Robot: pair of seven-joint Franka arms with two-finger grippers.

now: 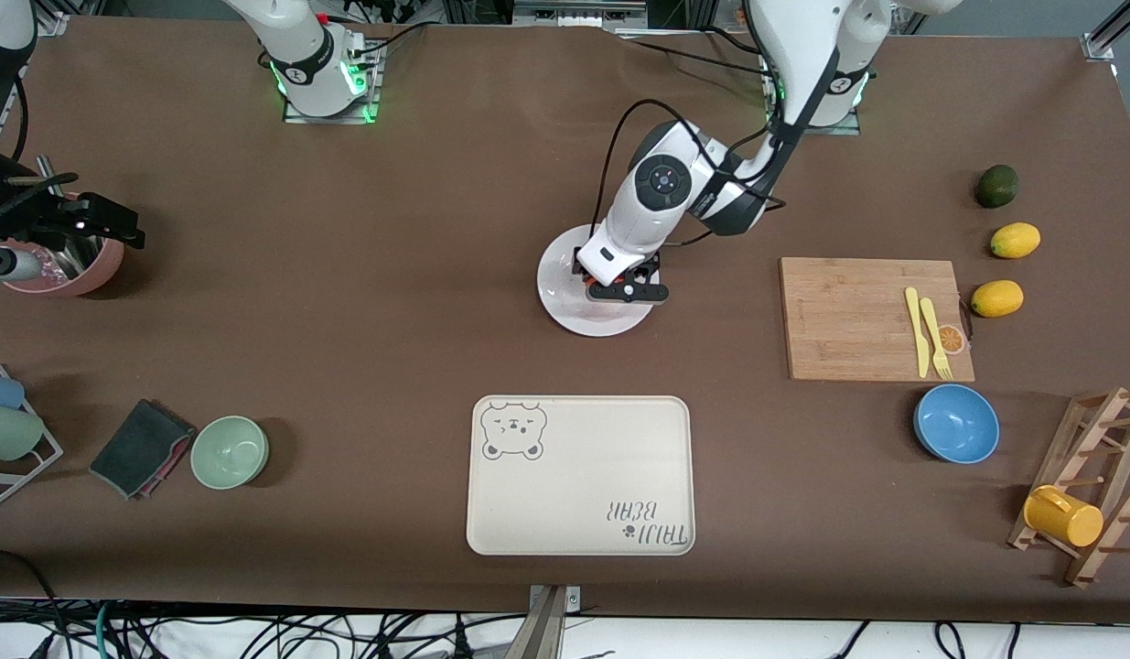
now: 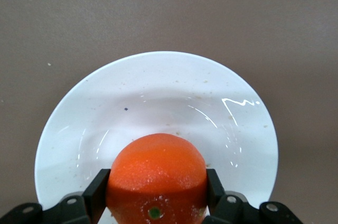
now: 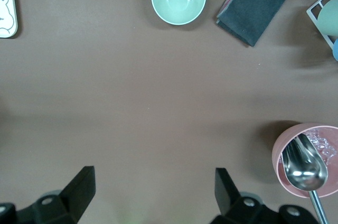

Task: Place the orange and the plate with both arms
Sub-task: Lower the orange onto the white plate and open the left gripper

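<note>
Between the two black fingers (image 2: pixel 96 192) of the left gripper (image 1: pixel 622 282), the orange (image 2: pixel 156 177) is clamped on both flanks and held over the white plate (image 2: pixel 158 102); whether the fruit touches the plate cannot be told. From the front camera the orange is almost wholly hidden under the wrist, and part of the plate is covered by the arm. That plate sits mid-table, farther from the front camera than the cream bear-print tray (image 1: pixel 580 476).

At the right arm's end of the table, the right gripper (image 3: pixel 153 187) is seen waiting with fingers spread wide and nothing between them, above bare tabletop beside a pink cup (image 3: pixel 309 159) holding a metal spoon (image 3: pixel 303 167); in the front view the gripper is partly cut off at the edge.

Counted: one orange, one plate, one tray, two yellow lemons (image 1: pixel 1015 240), one dark green fruit (image 1: pixel 995 186), one green bowl (image 1: pixel 230 451), one blue bowl (image 1: pixel 956 423), one folded dark cloth (image 1: pixel 141 448), one wooden cutting board (image 1: pixel 871 318) bearing yellow cutlery, one yellow mug (image 1: pixel 1062 516) on a wooden rack.

Everything rests on a brown matte table covering (image 1: pixel 345 320); cables are bundled below its near edge.
</note>
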